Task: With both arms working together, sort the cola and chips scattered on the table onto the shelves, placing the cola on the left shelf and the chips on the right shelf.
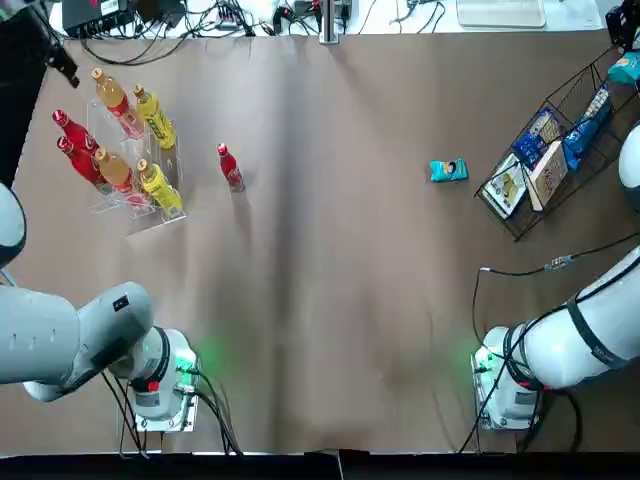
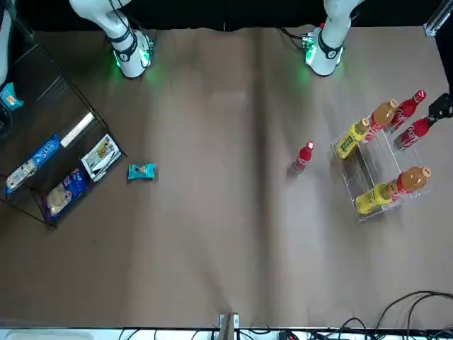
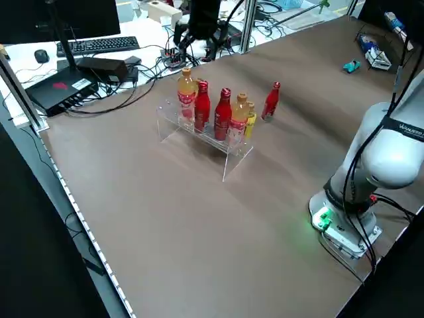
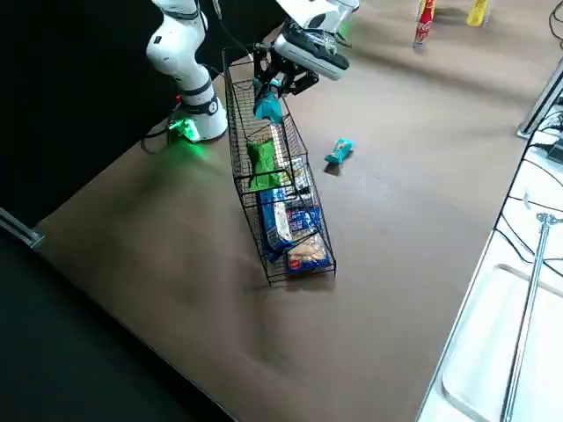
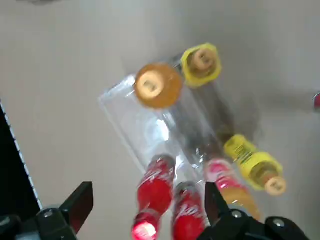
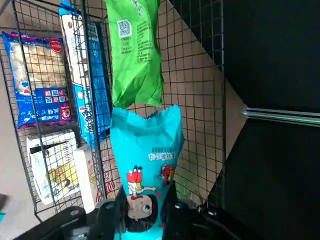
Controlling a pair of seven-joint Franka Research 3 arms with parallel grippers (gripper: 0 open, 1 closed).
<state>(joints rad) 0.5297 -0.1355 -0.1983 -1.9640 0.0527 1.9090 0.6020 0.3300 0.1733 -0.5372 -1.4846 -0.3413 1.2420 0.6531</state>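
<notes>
Three cola bottles are seen, all slim, red, red-capped w/ white script. Two cola bottles (image 1: 75,145) are stood side by side in the left shelf (image 1: 135,205), a clear acrylic tiered rack, next to two orange drink bottles (image 1: 113,100) and two yellow ones (image 1: 155,118). The third cola bottle (image 1: 230,167) is stood upright on the table (image 1: 330,300), just beside the rack on its inner side, not touching it.

Chips: a teal-blue packet (image 1: 448,170) is left lying flat on the table, near the open front of the right shelf (image 4: 264,255), a tilted black wire-mesh basket. A bright green packet (image 6: 136,50) is lodged inside the basket; larger flat blue-and-white packs (image 6: 37,90) are stacked in the lower part. A second teal packet (image 6: 142,175), crinkly, printed w/ a cartoon figure, is pinched by its end in the right gripper (image 6: 142,212), fingers clamped on it; it is held over the basket's upper part, just above the green one.

The left gripper (image 5: 145,210) is held above the acrylic rack, approx. over the two cola caps, pointed downward, fingers spread wide w/ nothing between them. The left arm is reached across from its base at the table's near edge; the right arm is stretched out to the basket side.
</notes>
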